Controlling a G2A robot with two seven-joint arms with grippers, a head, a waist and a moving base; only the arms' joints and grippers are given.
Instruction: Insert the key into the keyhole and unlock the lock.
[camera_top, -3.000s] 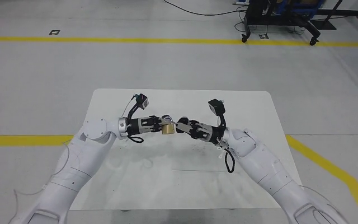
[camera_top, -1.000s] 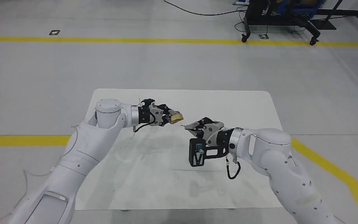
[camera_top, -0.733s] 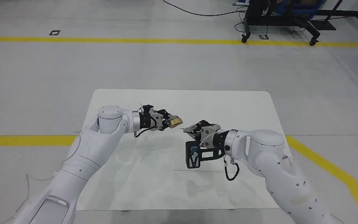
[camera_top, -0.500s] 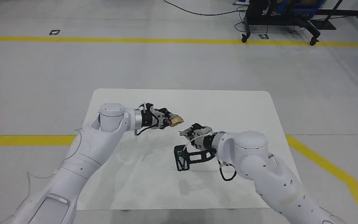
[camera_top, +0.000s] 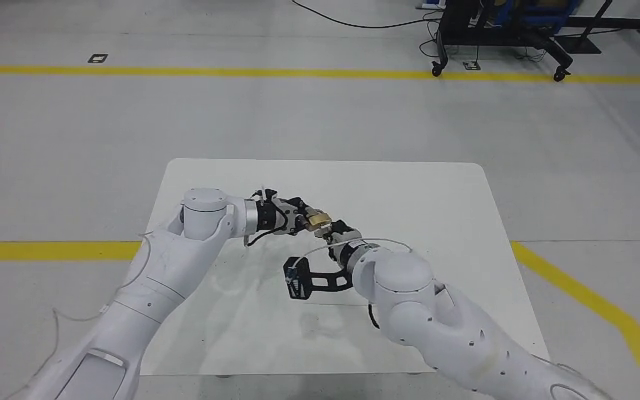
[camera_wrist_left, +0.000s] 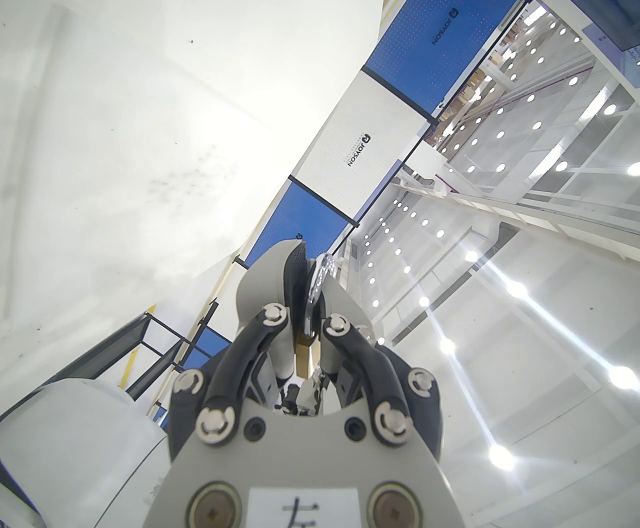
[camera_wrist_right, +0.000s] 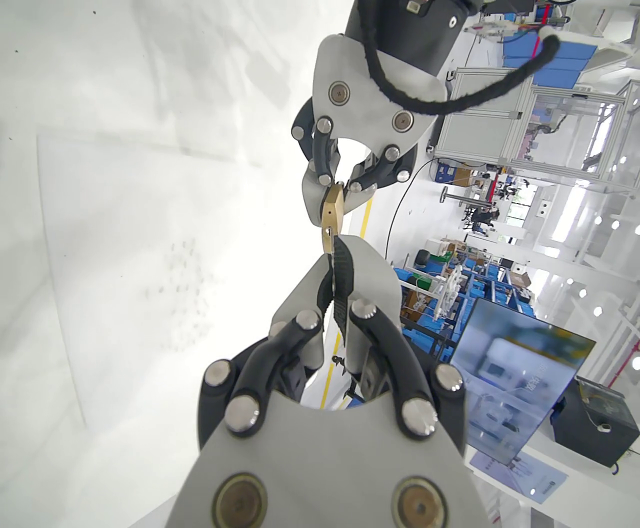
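Observation:
My left gripper (camera_top: 308, 216) is shut on a small brass lock (camera_top: 319, 217), holding it above the middle of the white table (camera_top: 430, 190). In the right wrist view the lock (camera_wrist_right: 331, 212) hangs between the left gripper's fingertips (camera_wrist_right: 316, 197), its keyhole end facing my right gripper (camera_wrist_right: 336, 260). The right gripper is shut on the key, whose blade shows between the black pads (camera_wrist_right: 344, 272) right at the lock's end. In the left wrist view the lock's silver shackle is held between the left gripper's fingers.
The right arm's forearm is rolled over, so its wrist camera (camera_top: 296, 278) hangs low above the tabletop in front of the lock. Faint scuff marks (camera_wrist_right: 182, 287) dot the table. Yellow floor tape (camera_top: 300, 72) and a black cart (camera_top: 500, 35) lie beyond the table.
The right arm has rolled over and swung left, bringing the key up against the lock. The left arm has lowered the lock a little and turned it.

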